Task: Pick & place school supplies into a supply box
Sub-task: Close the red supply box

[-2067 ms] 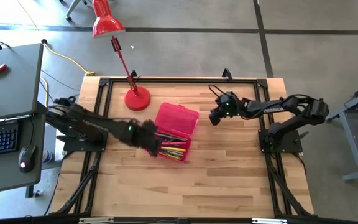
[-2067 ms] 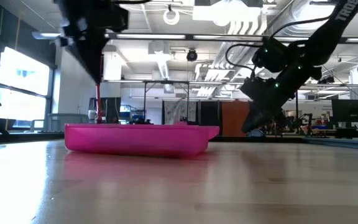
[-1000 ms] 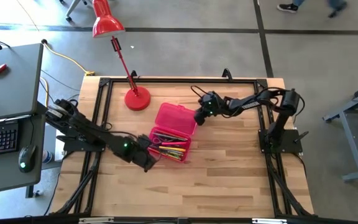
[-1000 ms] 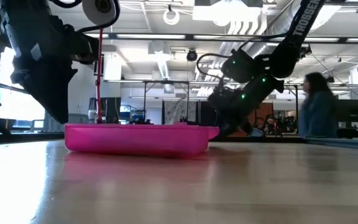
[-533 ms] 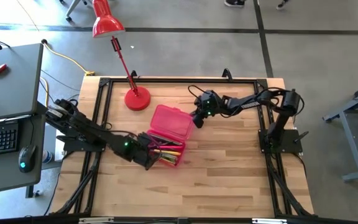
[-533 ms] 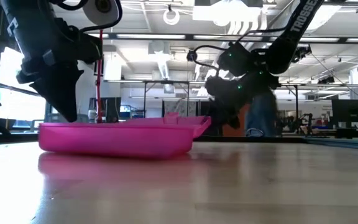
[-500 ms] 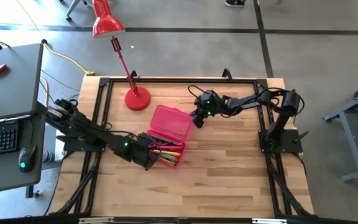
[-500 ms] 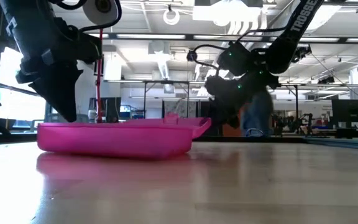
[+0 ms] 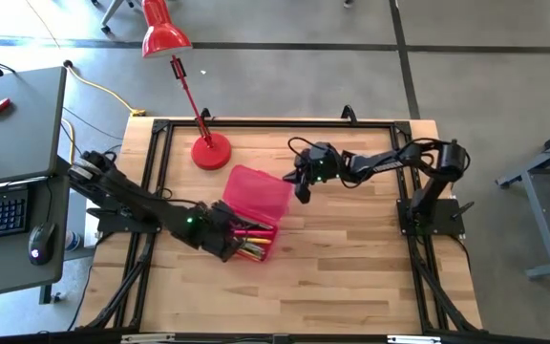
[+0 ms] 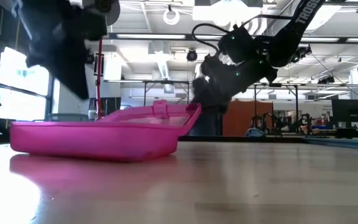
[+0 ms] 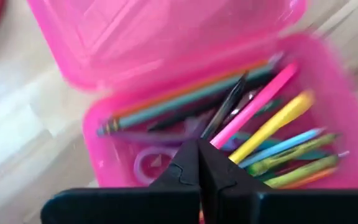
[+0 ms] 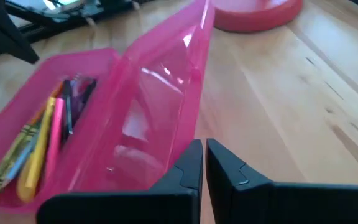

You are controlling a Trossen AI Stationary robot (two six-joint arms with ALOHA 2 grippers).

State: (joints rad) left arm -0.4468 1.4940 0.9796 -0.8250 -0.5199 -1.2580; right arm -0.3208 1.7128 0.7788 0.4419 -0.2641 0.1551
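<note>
The hot-pink supply box (image 9: pixel 253 212) lies on the wood table, holding several pens and pencils (image 11: pixel 260 124) and purple-handled scissors (image 11: pixel 146 165). Its hinged lid (image 9: pixel 262 194) stands tilted up above the tray (image 10: pixel 92 140). My right gripper (image 9: pixel 300 194), shut, sits at the lid's free edge on the box's right side. My left gripper (image 9: pixel 231 240), shut, hangs over the tray's left end (image 11: pixel 199 149). In the low view its tip (image 10: pixel 81 91) shows above the rim, apart from it. My right gripper (image 12: pixel 204 149) meets the lid's free long edge (image 12: pixel 189 134) with its shut fingertips. It comes in from the table's right, slanting down, and pushes against and under that edge. The lid (image 10: pixel 157 114) is propped up at a slant on its hinge; the tray rests on the table.
A red desk lamp stands by its round base (image 9: pixel 210 153) at the far left of the box, its head (image 9: pixel 165 38) beyond the table's far edge. A black frame (image 9: pixel 256 122) rims the table. Bare wood lies near and right of the box.
My right gripper has moved toward the table's left and pushed the lid from lying flat open to tilted up. The whole box has slid toward the left and near edges. My left gripper has risen from the tray's rim and stays shut.
</note>
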